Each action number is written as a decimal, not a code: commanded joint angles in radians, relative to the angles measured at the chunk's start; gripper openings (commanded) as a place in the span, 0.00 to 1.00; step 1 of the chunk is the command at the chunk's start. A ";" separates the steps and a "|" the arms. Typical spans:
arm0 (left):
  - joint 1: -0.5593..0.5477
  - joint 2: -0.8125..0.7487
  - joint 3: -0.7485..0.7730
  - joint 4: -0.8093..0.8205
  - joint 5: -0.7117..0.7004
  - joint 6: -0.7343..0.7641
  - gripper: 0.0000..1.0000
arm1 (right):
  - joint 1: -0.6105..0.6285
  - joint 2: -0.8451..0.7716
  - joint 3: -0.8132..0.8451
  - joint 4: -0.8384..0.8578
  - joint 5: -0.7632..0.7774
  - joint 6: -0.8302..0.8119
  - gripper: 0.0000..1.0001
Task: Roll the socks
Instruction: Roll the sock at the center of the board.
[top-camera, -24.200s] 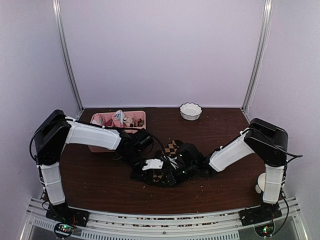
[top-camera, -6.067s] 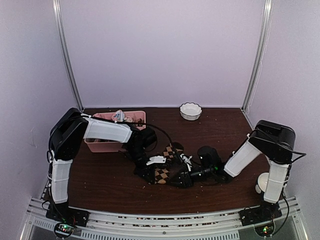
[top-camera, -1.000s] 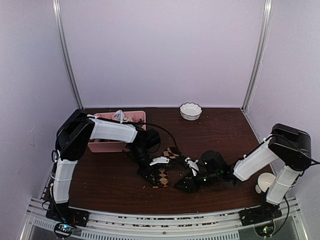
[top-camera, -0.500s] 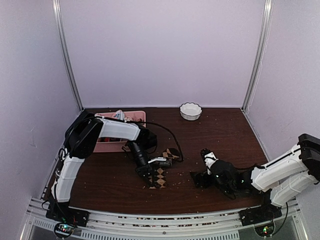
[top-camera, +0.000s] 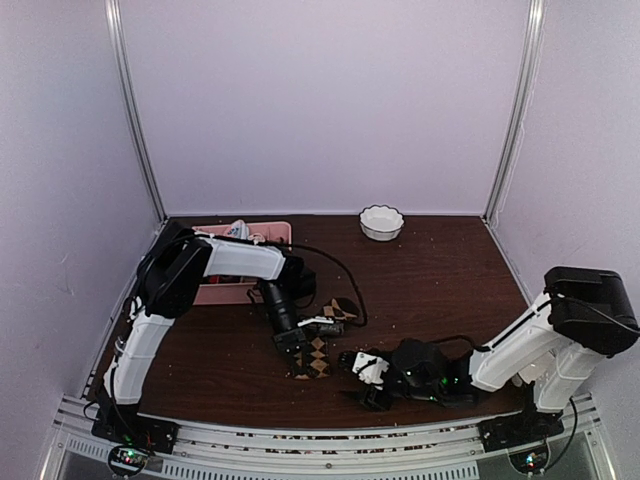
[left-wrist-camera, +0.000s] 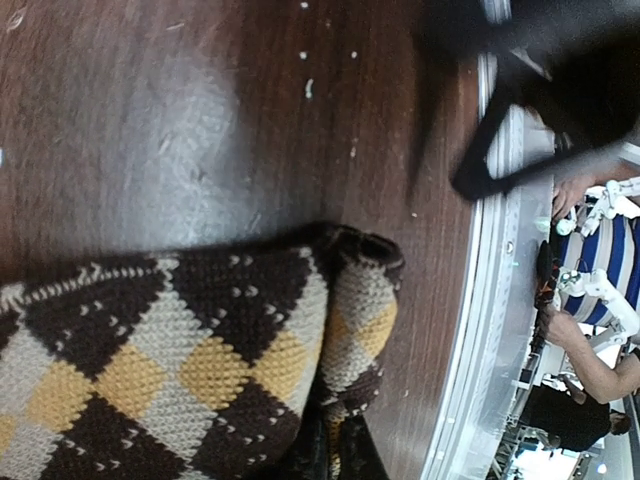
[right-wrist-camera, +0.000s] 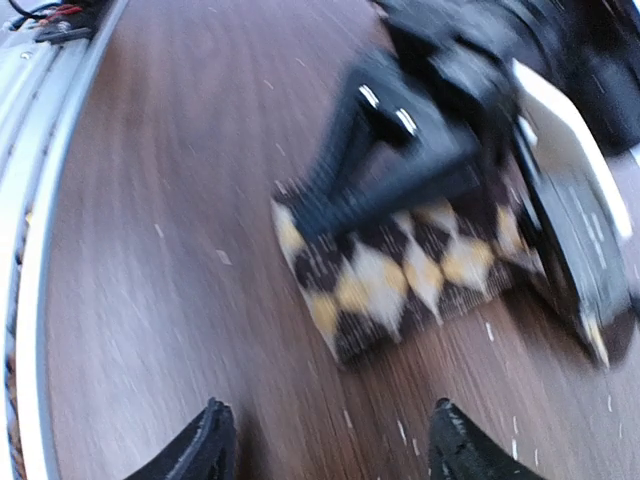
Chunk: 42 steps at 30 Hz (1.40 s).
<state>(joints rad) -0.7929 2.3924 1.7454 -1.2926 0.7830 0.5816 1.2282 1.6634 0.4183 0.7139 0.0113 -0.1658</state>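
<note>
Right, top view: the argyle sock (top-camera: 312, 358) lies on the desk (top-camera: 440, 280) near the front edge, left of centre. The left claw (top-camera: 298, 343) is down on its left end. The right claw (top-camera: 362, 382) sits low just beside the sock's right side, apart from it. A second patterned scrap (top-camera: 341, 307) lies just behind; can't tell if it belongs to the same sock. Can't pick out the plain tan sock. The pink tray (top-camera: 272, 231) and white bowl (top-camera: 381, 221) are well apart from the work.

Left wrist view: the sock fills the lower left, doubled over, with a rolled-looking fold (left-wrist-camera: 362, 318) at its edge. The left claw is clamped tight and the fabric runs down into the jaws, so I read it as pinched on the sock.

Right wrist view: blurred. The right fingertips (right-wrist-camera: 212, 445) stand wide with bare desk between them, nothing held. The sock is ahead, partly under the left claw's body, with the front rail (right-wrist-camera: 40, 190) off to the side.

How I'd do it: left is the anchor, so hold that pinch and don't lift. Bring right in flat to the desk and take the free short edge through both layers. Turn it over toward the anchor in small tight turns. Approach square to the edge, since a corner grab will likely give a cone. Stay off left's fingers; they overlap the sock.
</note>
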 joint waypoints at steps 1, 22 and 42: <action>0.005 0.098 0.005 0.087 -0.261 -0.038 0.02 | -0.001 0.072 0.117 0.010 -0.175 -0.157 0.62; 0.004 0.106 0.023 0.049 -0.253 0.002 0.02 | -0.099 0.272 0.368 -0.299 -0.230 -0.349 0.35; 0.058 -0.404 -0.326 0.383 -0.197 0.107 0.37 | -0.210 0.329 0.319 -0.391 -0.551 0.098 0.01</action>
<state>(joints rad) -0.7399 2.0922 1.4967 -1.0527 0.6224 0.6243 1.0336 1.9274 0.8082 0.4603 -0.4297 -0.2291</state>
